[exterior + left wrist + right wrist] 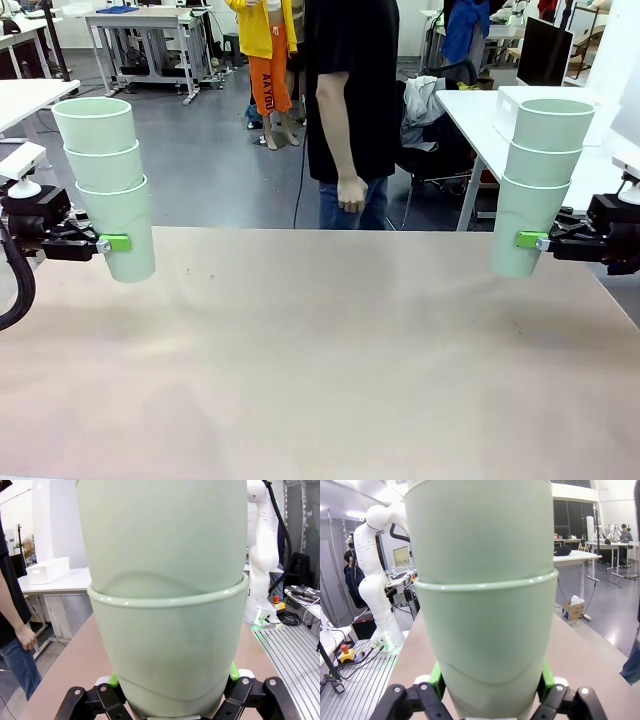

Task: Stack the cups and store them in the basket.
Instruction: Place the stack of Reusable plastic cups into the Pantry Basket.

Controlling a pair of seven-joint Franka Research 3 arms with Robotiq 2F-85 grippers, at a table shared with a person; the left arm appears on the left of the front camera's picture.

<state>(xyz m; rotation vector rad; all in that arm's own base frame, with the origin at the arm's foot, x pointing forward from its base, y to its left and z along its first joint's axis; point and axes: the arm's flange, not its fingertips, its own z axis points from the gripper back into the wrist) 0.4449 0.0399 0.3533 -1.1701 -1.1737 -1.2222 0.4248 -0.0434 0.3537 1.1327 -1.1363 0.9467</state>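
A stack of three pale mint-green cups (pixel 108 168) hangs over the table's left edge, the bottom cup clamped by my left gripper (pixel 124 245), shut on it. Up close in the left wrist view, that stack (pixel 170 630) stands upright between the fingers of the left gripper (pixel 172 692). A second stack of three cups (pixel 541 160) is held the same way at the right edge by my right gripper (pixel 524 241). The right wrist view shows this stack (pixel 485 625) in the right gripper (pixel 492 687). The white basket (pixel 512 108) stands on a white side table behind the right stack, off the work table.
The brown table (pixel 320 340) stretches bare between the two stacks. A person in a black shirt stands at the far side, one hand (pixel 352 192) hanging down. White side tables flank the far corners.
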